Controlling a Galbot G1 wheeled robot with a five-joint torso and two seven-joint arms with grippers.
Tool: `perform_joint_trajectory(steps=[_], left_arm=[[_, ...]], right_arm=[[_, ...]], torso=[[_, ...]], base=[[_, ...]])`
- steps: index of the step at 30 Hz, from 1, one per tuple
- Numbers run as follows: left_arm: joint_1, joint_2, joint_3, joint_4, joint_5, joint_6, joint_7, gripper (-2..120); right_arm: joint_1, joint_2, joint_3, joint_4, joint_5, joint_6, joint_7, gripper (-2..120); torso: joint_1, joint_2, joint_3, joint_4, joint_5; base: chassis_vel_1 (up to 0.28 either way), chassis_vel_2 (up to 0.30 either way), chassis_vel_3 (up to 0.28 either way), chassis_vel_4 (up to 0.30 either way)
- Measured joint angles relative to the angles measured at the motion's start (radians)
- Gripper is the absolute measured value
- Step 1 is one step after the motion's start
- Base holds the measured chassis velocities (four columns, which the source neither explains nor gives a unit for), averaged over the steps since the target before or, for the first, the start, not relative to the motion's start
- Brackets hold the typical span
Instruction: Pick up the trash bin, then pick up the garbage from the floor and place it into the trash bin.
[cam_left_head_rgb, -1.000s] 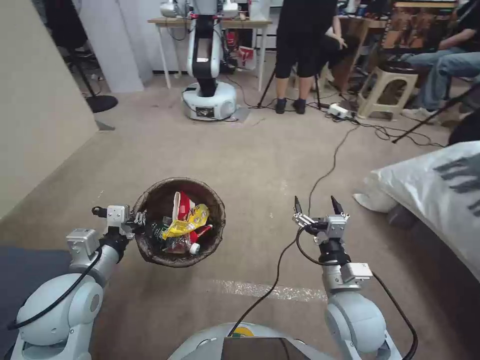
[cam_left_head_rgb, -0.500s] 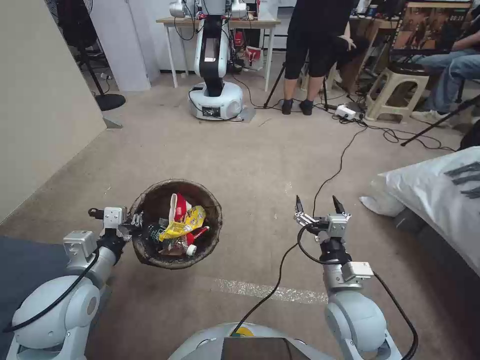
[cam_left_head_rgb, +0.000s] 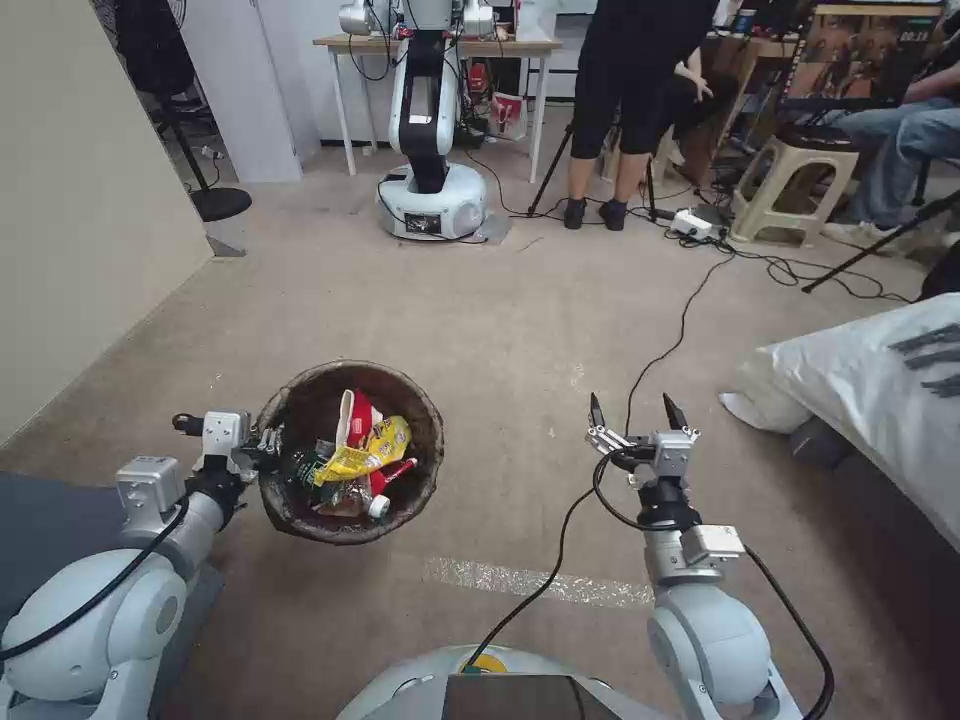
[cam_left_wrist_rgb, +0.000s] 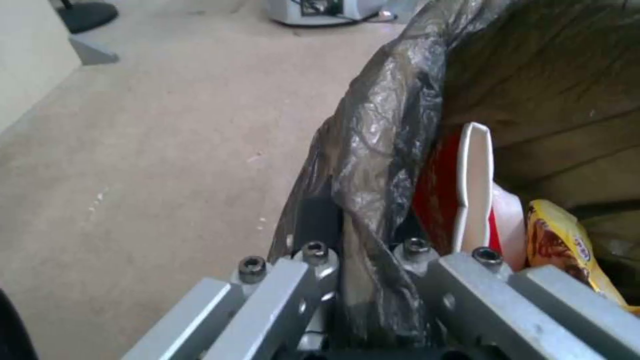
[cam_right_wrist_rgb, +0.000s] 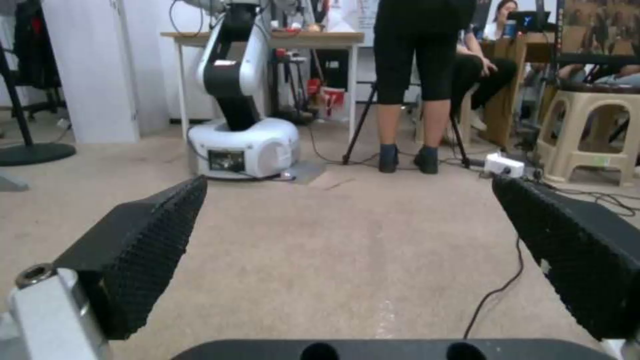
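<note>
The trash bin (cam_left_head_rgb: 410, 405), round and lined with a crinkled dark bag, hangs above the carpet at the lower left of the head view. My left gripper (cam_left_head_rgb: 268, 450) is shut on its left rim; the left wrist view shows the bag-covered rim (cam_left_wrist_rgb: 373, 165) pinched between the fingers. Inside lies the garbage (cam_left_head_rgb: 355, 462): a red-and-white packet (cam_left_wrist_rgb: 467, 195), a yellow wrapper (cam_left_wrist_rgb: 567, 245), a small green bottle (cam_left_head_rgb: 305, 466). My right gripper (cam_left_head_rgb: 632, 410) hovers open over bare carpet to the right of the bin, its black pads (cam_right_wrist_rgb: 143, 250) wide apart with nothing between them.
A black cable (cam_left_head_rgb: 665, 335) runs across the carpet past my right gripper. A white bag (cam_left_head_rgb: 860, 380) lies at the right. Another white robot (cam_left_head_rgb: 432, 190) stands by a table at the back, with a standing person and a stool (cam_left_head_rgb: 790, 185) nearby. A beige wall (cam_left_head_rgb: 80, 200) borders the left.
The head camera shifted early on, so the room sits slightly further right in view. The bin and my left gripper have drifted slightly left and down. The right gripper stays open and still.
</note>
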Motion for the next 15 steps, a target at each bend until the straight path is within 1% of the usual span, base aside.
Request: perform_joint_trajectory(steps=[4,6,15], left_arm=[[-0.003,0.0,0.029,0.019,-0.002,0.0,0.004,3],[0.004,0.003,0.038,0.027,-0.025,0.0,0.002,3],[0.017,0.003,0.058,0.057,-0.043,0.002,-0.007,3]], right_arm=[[-0.002,0.0,-0.002,-0.003,0.003,0.005,0.002,100],[0.002,-0.001,-0.006,-0.007,0.004,0.007,0.002,100],[0.019,-0.005,-0.024,-0.024,0.013,0.012,0.002,100]], torso=[[0.0,0.0,0.0,-0.0001,0.0],[0.0,0.0,0.0,-0.0001,0.0],[0.0,0.0,0.0,0.0,0.0001]], base=[[0.0,0.0,0.0,0.0],[0.0,0.0,0.0,0.0],[0.0,0.0,0.0,0.0]])
